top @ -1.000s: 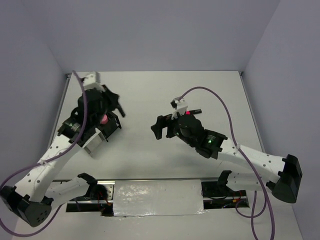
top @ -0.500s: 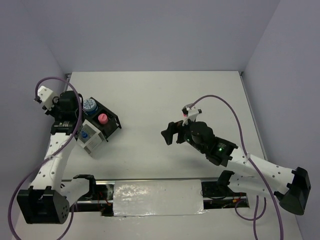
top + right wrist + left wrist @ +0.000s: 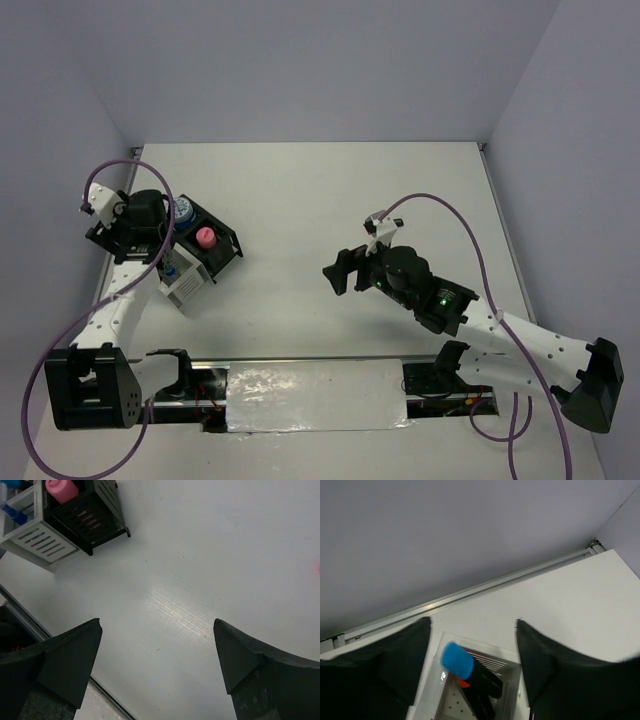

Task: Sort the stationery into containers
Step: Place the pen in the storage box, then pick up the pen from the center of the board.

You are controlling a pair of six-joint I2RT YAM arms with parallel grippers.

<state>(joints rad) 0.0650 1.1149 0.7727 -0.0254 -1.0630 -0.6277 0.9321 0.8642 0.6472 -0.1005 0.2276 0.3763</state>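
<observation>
The containers are a joined organizer: a black box (image 3: 222, 250) and a white slotted box (image 3: 185, 290) at the table's left. A pink cylinder (image 3: 204, 237) and a blue-white patterned roll (image 3: 182, 211) stand in the black compartments. A black marker with a blue cap (image 3: 457, 660) leans inside the white box (image 3: 485, 647), beside another black marker with an orange part. My left gripper (image 3: 472, 621) hangs open over that box, with its fingers clear of the marker. My right gripper (image 3: 156, 622) is open over bare table at mid-right, holding nothing.
In the right wrist view the organizer (image 3: 47, 540) lies at the upper left, with the pink cylinder (image 3: 62, 490) in it. A small pink blur (image 3: 318, 567) shows at that view's right edge. The left wall and the table's rail (image 3: 470, 594) run close behind the left gripper.
My left arm swung off the black box towards the left wall, and its jaws have opened above the white box. The right gripper drifted slightly towards the near edge, still open.
</observation>
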